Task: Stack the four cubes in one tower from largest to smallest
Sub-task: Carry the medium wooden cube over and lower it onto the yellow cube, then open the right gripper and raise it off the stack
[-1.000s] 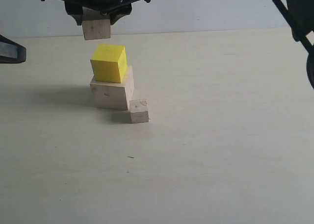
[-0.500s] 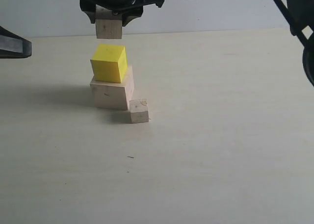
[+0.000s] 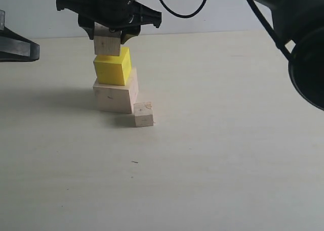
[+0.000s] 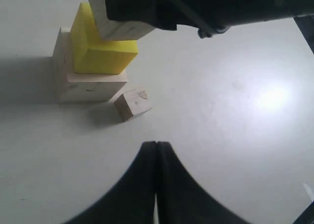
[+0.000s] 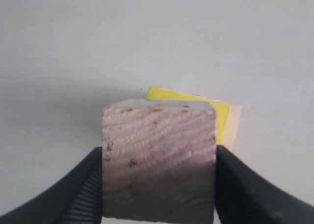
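the right gripper (image 3: 108, 39) is clamping the medium wood cube (image 3: 107, 45) by two opposite sides and holding it right over the yellow cube (image 3: 112, 69); whether the two are touching is not showing clearly. the yellow cube is sitting on the large wood cube (image 3: 115, 97), toward its left side. these two are standing on the table (image 3: 228, 150) near its far edge, toward the left. the small wood cube (image 3: 144, 114) is lying on the table just beside the large wood cube's front right corner. the left gripper (image 4: 156, 153) is hanging off to the left, its claw pressed together with nothing in it.

the right wrist view is showing the grain of the held cube's face and the ribbed fingers (image 5: 81, 194) pressing it, with only slivers of yellow and pale wood behind. the small wood cube is appearing only in the exterior and left wrist views.
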Robot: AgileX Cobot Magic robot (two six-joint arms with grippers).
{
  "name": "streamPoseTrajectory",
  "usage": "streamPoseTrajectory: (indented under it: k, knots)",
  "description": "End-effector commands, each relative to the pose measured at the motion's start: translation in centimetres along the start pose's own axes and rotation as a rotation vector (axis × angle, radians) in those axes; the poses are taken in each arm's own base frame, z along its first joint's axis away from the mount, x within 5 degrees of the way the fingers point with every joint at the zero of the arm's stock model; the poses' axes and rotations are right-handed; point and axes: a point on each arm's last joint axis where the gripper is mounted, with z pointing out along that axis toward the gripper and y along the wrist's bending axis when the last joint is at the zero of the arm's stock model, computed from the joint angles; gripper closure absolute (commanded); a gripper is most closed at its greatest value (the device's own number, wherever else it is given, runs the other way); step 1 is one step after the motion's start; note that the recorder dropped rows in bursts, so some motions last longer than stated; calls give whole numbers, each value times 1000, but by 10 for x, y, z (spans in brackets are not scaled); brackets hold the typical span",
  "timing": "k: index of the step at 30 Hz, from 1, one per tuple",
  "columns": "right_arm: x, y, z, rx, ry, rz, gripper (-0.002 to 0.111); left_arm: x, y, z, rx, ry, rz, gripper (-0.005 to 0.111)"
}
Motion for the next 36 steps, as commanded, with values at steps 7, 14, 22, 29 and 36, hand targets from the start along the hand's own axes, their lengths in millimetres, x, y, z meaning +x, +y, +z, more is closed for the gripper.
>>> streamPoseTrajectory:
  k: [7, 14, 22, 29, 36]
  knots:
    - [0, 0, 0, 6, -1, 29, 108, 1, -1, 1, 4, -4, 1, 107]
    - [1, -1, 3, 16, 9, 36, 108, 1, -1, 1, 4, -4, 1, 107]
    - [1, 0, 3, 14, 8, 36, 108, 1, -1, 1, 4, -4, 1, 107]
    - [0, -1, 3, 19, -7, 29, 90, 1, -1, 1, 4, -4, 1, 107]
    - [-1, -2, 3, 27, -17, 22, 53, 1, -1, 1, 3, -3, 2, 107]
